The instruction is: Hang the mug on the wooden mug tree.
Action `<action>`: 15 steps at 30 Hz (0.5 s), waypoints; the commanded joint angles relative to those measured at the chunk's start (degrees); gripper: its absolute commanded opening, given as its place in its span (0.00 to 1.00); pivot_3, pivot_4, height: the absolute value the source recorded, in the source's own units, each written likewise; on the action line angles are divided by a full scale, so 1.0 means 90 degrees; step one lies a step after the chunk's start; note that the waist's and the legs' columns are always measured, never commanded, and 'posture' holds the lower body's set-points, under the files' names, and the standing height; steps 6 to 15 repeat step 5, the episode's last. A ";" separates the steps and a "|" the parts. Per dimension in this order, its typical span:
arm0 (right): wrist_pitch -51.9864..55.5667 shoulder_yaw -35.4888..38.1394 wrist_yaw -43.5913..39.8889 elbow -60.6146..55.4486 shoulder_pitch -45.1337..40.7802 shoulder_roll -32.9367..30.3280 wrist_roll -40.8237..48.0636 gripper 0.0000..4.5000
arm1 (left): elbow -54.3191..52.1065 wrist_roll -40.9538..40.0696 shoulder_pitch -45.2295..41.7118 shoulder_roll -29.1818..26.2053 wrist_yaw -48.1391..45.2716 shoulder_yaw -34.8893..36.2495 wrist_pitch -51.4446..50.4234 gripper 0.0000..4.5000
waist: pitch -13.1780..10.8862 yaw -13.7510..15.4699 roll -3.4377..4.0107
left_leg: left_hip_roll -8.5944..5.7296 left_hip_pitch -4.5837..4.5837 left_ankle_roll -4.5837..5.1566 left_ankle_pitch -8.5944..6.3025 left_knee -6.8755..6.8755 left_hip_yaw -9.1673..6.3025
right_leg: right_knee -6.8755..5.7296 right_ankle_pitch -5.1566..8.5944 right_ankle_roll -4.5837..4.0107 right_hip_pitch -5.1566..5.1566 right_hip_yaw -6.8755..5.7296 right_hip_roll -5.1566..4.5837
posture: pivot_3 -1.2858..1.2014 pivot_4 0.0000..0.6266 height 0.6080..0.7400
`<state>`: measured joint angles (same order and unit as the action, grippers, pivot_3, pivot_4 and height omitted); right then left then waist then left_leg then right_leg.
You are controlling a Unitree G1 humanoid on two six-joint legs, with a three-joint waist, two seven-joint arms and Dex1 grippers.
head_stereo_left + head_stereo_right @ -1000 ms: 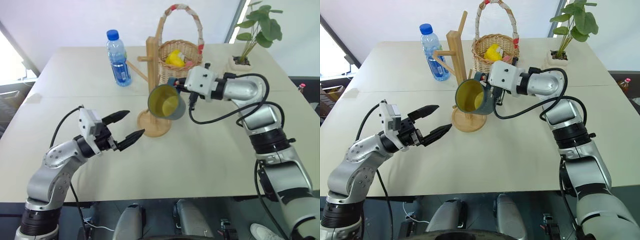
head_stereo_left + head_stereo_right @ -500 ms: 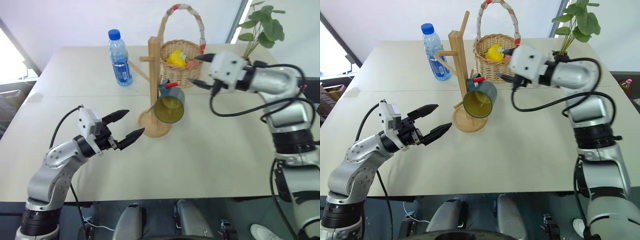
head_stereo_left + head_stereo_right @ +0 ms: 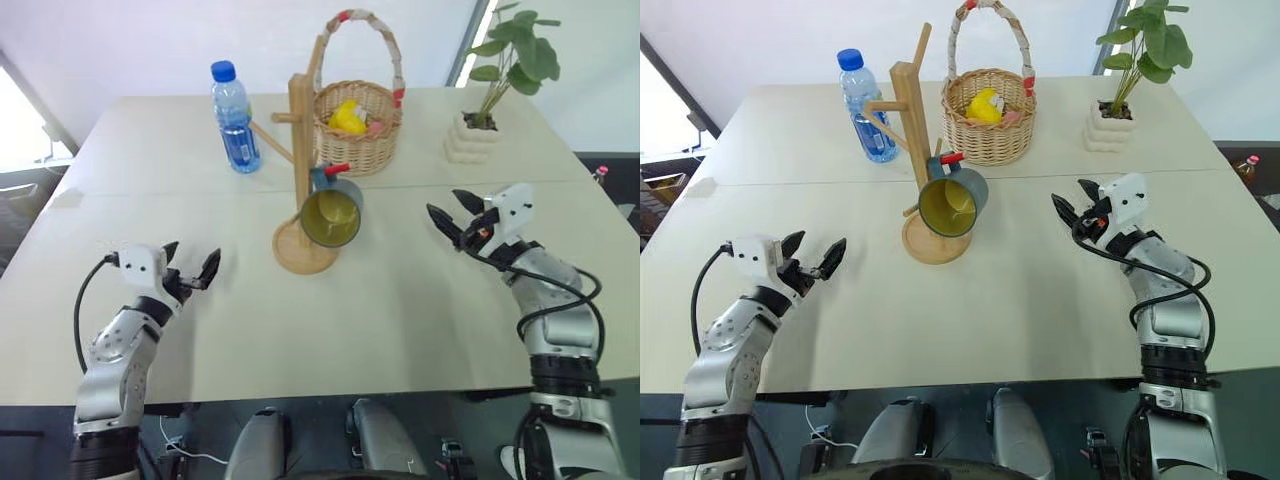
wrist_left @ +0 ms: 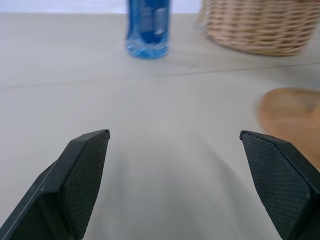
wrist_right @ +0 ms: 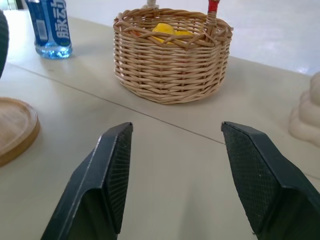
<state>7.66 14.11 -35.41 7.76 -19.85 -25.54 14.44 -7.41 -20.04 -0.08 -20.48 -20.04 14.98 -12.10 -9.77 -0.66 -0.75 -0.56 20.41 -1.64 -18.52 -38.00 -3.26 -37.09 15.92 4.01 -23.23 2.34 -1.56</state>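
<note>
Now both tools are standing empty.
Left tool (image 3: 191,272) and right tool (image 3: 449,212) are gaping apart, flanking the wooden mug tree (image 3: 301,150) bearing the mug (image 3: 332,212).

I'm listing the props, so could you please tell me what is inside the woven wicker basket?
Inside the woven wicker basket a yellow object shows above the rim, with something pinkish beside it. The basket's wall covers whatever lies lower down.

I see the mug (image 3: 332,212) hanging on the wooden mug tree (image 3: 302,170) mid-table (image 3: 400,310). Water bottle (image 3: 235,118) behind-left of it, wicker basket (image 3: 358,140) just behind-right, potted plant (image 3: 487,115) far right. Left gripper (image 3: 190,268) low left, right gripper (image 3: 452,212) right, both apart from everything.
</note>
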 commanded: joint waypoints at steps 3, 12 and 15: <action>-0.0425 0.0045 0.0067 0.0369 0.0177 0.0161 0.0101 0.65 | -0.0190 0.0033 0.0156 -0.0004 0.0140 0.0322 0.0234 1.00 | 0.0000 -0.0001 0.0000 | -0.0001 0.0005 0.0000 0.0000 0.0000 0.0001 | 0.0006 0.0000 0.0000 -0.0001 0.0000 -0.0004 | 0.52 0.24 1.00; -0.0493 0.0049 0.0063 0.0481 0.0166 0.0183 0.0122 0.65 | -0.0260 -0.0061 0.0216 0.0026 0.0092 0.0375 0.0242 1.00 | 0.0000 -0.0005 0.0000 | -0.0001 0.0005 0.0000 0.0000 0.0000 0.0002 | 0.0007 0.0000 0.0000 -0.0001 0.0000 -0.0005 | 0.52 0.24 1.00; -0.0493 0.0049 0.0063 0.0481 0.0166 0.0183 0.0122 0.65 | -0.0260 -0.0061 0.0216 0.0026 0.0092 0.0375 0.0242 1.00 | 0.0000 -0.0005 0.0000 | -0.0001 0.0005 0.0000 0.0000 0.0000 0.0002 | 0.0007 0.0000 0.0000 -0.0001 0.0000 -0.0005 | 0.52 0.24 1.00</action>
